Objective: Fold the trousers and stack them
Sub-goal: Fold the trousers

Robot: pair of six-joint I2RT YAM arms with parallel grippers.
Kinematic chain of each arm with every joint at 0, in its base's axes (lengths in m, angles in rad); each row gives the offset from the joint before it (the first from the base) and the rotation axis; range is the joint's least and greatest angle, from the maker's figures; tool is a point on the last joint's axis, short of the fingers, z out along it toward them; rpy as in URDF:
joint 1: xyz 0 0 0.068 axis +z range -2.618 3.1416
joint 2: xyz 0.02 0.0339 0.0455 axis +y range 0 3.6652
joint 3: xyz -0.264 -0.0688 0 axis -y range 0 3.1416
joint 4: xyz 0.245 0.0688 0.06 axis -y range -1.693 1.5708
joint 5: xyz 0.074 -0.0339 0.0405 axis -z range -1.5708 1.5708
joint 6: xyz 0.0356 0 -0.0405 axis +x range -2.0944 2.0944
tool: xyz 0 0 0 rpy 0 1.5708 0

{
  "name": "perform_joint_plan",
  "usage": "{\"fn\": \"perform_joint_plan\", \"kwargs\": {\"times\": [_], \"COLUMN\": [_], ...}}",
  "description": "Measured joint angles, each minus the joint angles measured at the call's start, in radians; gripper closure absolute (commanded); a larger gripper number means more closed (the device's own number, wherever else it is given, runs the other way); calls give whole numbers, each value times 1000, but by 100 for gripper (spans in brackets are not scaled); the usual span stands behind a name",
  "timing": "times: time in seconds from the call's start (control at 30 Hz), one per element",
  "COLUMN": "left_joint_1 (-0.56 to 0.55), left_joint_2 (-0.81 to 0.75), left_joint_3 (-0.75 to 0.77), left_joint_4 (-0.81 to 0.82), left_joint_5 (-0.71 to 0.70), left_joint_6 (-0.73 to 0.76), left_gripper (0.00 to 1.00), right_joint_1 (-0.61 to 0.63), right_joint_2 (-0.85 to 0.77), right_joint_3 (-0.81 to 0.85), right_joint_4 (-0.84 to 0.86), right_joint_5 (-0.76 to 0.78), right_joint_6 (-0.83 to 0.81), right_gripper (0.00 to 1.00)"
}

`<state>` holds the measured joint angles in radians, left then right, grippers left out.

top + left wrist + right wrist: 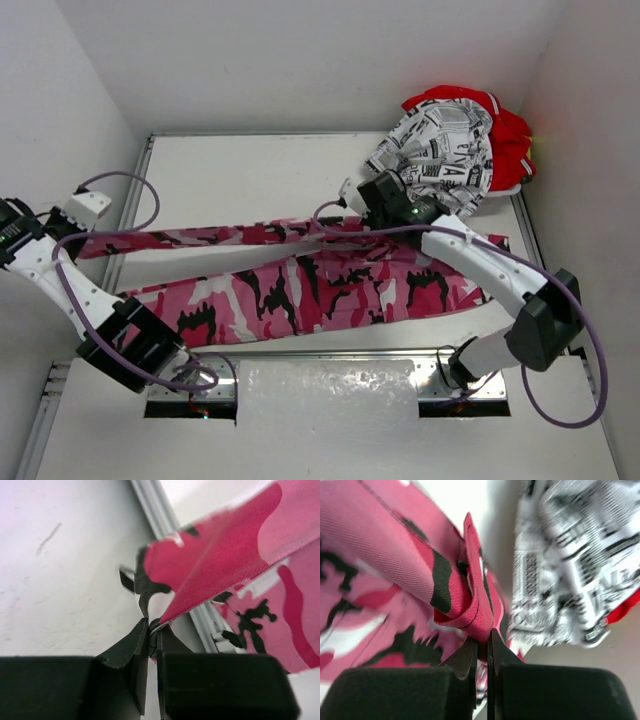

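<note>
Across the white tabletop [250,170], your long pink, white, black and crimson camouflage cloth trousers [330,290] lie stretched out, unfolded. Your left gripper [150,625] is clamped on a leg hem, your right gripper [482,640] pinched on a bunched fold farther right. White newsprint-patterned trousers [440,150] and plain red trousers [515,140] sit heaped in the far right corner, the newsprint-patterned pair on top. White walls [300,60] enclose the table.

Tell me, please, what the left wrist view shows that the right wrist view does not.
Only the left wrist view shows the left end effector shut on a cloth edge and the metal rail. Only the right wrist view shows the right end effector shut on a bunched fold, the newsprint-patterned trousers and a sliver of the red trousers. Both show the camouflage trousers, pinched.
</note>
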<state>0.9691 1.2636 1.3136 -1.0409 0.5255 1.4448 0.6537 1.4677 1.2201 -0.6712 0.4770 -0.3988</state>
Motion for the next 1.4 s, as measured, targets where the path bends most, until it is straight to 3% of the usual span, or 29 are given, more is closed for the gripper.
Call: {"fn": "perform_joint_plan", "kwargs": {"times": [0.17,0.4,0.57,0.83,0.87,0.93,0.97,1.07,1.23,1.27,1.37,1.4], "left_joint_1": [21,161,174,188,192,197,198,198,204,205,206,206], "left_joint_2": [-31,-36,-60,-70,-71,-71,-73,-84,-66,-50,40,71], "left_joint_3": [-135,-269,-383,-506,-506,-509,-517,-587,-635,-605,-415,-339], "left_joint_4": [-83,-233,-231,-189,-181,-172,-163,-104,-64,-73,-150,-170], "left_joint_5": [-27,-147,-244,-386,-397,-426,-443,-526,-623,-620,-539,-504], "left_joint_6": [111,333,456,515,516,520,521,531,537,537,533,519], "left_gripper": [100,100,100,100,100,84,66,49,46,46,45,45], "right_joint_1": [1,17,16,17,17,17,18,22,16,-1,-132,-206], "right_joint_2": [-119,-157,-154,-118,-118,-118,-118,-118,-137,-166,-255,-285], "right_joint_3": [-175,-332,-399,-428,-430,-439,-444,-455,-443,-430,-375,-356], "right_joint_4": [-87,-218,-219,-193,-192,-183,-179,-175,-168,-166,-129,-98], "right_joint_5": [-102,-314,-382,-396,-397,-402,-404,-411,-441,-461,-557,-592], "right_joint_6": [11,-3,-6,-23,-25,-25,-27,-20,-3,12,85,123], "right_gripper": [100,100,99,99,96,79,70,37,23,17,12,19]}}
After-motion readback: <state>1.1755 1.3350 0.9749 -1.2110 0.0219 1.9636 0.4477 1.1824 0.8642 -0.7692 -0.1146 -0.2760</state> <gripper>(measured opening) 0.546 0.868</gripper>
